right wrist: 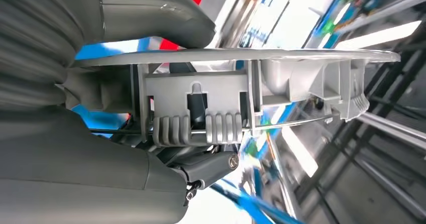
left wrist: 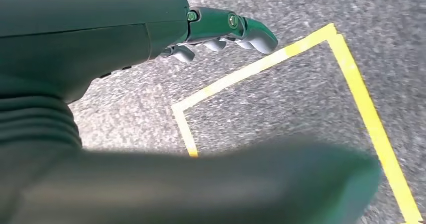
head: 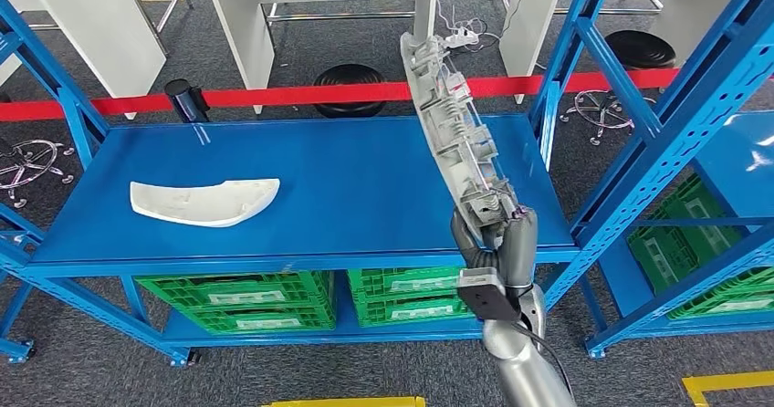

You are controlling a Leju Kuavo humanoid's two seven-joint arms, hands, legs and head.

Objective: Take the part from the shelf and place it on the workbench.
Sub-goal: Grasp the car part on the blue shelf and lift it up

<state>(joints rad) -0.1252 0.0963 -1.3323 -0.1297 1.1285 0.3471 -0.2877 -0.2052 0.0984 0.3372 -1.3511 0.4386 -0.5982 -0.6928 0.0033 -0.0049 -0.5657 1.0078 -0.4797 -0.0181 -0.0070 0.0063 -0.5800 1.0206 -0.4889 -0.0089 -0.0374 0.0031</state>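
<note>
The right arm (head: 529, 357) is a smooth silver tube that narrows toward the wrist. A small black box with a pale grey face (head: 484, 293) sits at the wrist, and a thin black cable runs from it down along the arm. The right hand (head: 500, 243) is grey, with darker fingers; in the right wrist view it has a grey ribbed cover (right wrist: 30, 48), a thick grey thumb and a small screw (right wrist: 232, 159) at a dark finger link. The left hand (left wrist: 150, 33) has a dark smooth casing, ribbed cover, round screws at the finger base and paler grey fingertips (left wrist: 261, 38).
</note>
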